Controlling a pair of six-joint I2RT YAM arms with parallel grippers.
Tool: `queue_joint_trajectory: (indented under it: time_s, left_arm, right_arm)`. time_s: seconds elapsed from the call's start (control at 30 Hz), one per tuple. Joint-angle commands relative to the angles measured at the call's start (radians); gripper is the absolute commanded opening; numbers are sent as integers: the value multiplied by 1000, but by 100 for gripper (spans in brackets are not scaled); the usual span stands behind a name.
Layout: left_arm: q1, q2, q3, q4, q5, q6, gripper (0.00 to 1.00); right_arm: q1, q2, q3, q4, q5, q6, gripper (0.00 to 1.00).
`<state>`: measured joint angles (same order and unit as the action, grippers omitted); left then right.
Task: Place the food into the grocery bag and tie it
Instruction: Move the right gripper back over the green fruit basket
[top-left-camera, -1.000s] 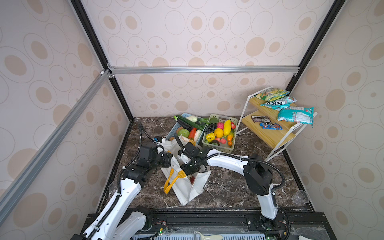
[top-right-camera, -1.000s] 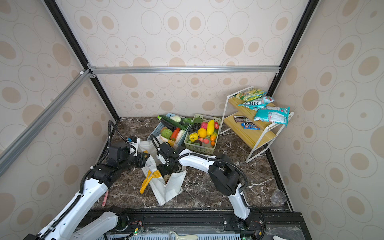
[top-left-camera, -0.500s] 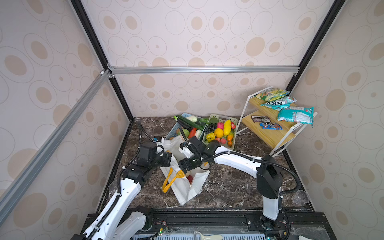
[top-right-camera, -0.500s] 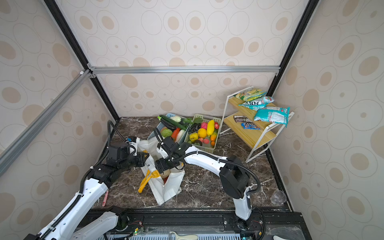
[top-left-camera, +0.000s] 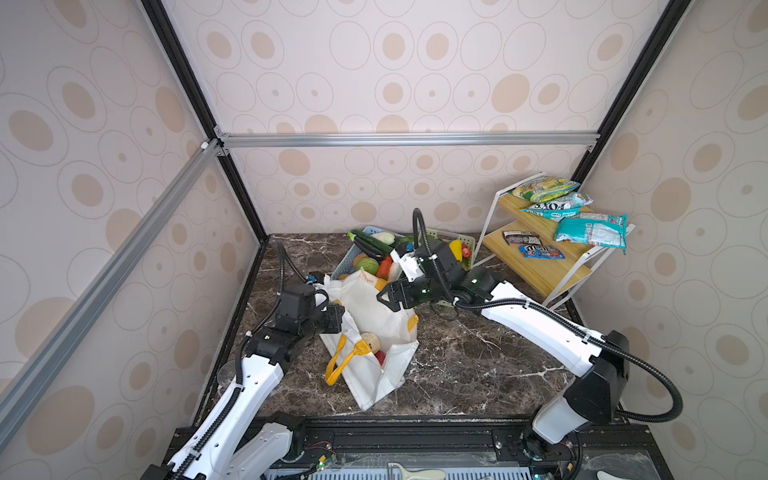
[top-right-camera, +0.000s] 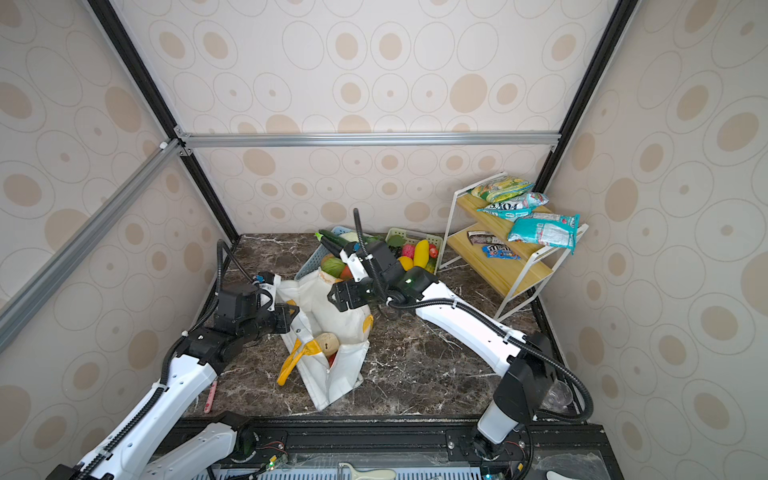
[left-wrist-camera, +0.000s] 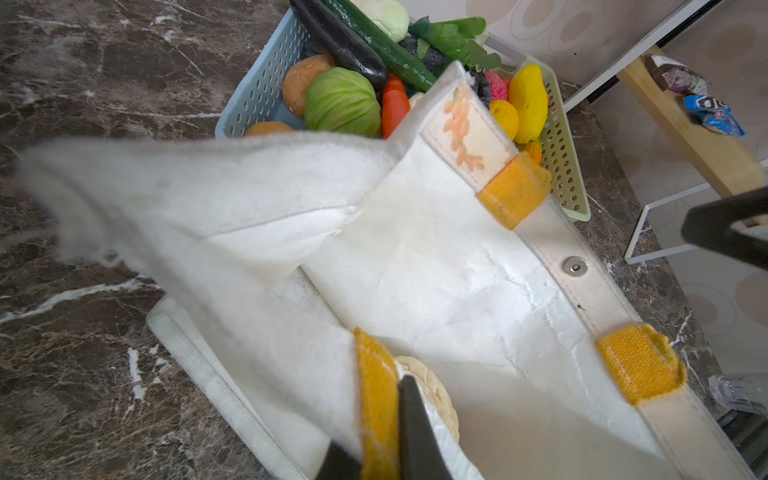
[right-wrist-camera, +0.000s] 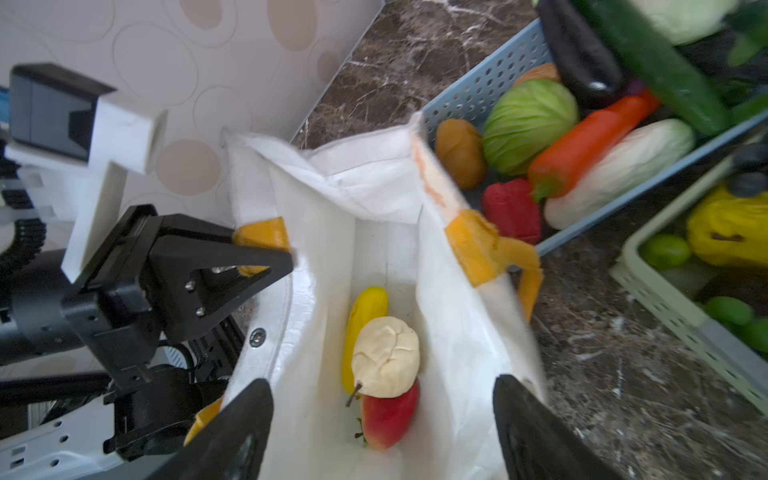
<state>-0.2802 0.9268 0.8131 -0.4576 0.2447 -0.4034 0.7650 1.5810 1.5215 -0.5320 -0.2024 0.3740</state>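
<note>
Grocery bag (top-left-camera: 374, 386) sits open on the marble table (top-left-camera: 457, 365), right up against the blue basket (right-wrist-camera: 478, 95) of veggies. Left gripper (right-wrist-camera: 282, 257) has its fingers pinched on the rim by an orange handle tab (right-wrist-camera: 262, 235). Right gripper (right-wrist-camera: 382, 384) hovers over the mouth, fingers spread wide, nothing in them. Down inside: a yellow fruit (right-wrist-camera: 365, 307), a cream pear (right-wrist-camera: 386, 357) and a red fruit (right-wrist-camera: 390, 415), all touching.

The orange-handled white bag (top-left-camera: 361, 299) is standing open, sagging, at the lower middle of both top views. A yellow fruit (right-wrist-camera: 365, 316), a cream pear (right-wrist-camera: 386, 357) and a red fruit (right-wrist-camera: 388, 415) are lying inside it.
</note>
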Motion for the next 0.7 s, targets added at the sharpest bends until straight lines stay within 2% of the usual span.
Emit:
queue_joint_trajectory:
  time_s: [0.0, 0.13, 0.3, 0.47, 0.67]
  left_arm:
    - [1, 1, 57, 37, 0, 29, 0]
    - [1, 5, 61, 38, 3, 28, 0]
    - [2, 12, 71, 37, 7, 30, 0]
    - [2, 14, 64, 38, 6, 29, 0]
    - [2, 7, 58, 40, -2, 28, 0]
  right_arm:
    - [-82, -51, -72, 8, 54, 7, 85]
    - [-185, -84, -153, 37, 49, 21, 85]
    - [-284, -68, -207, 74, 11, 42, 78]
    - [-307, -20, -203, 98, 43, 35, 73]
    - [-309, 99, -108, 65, 144, -13, 64]
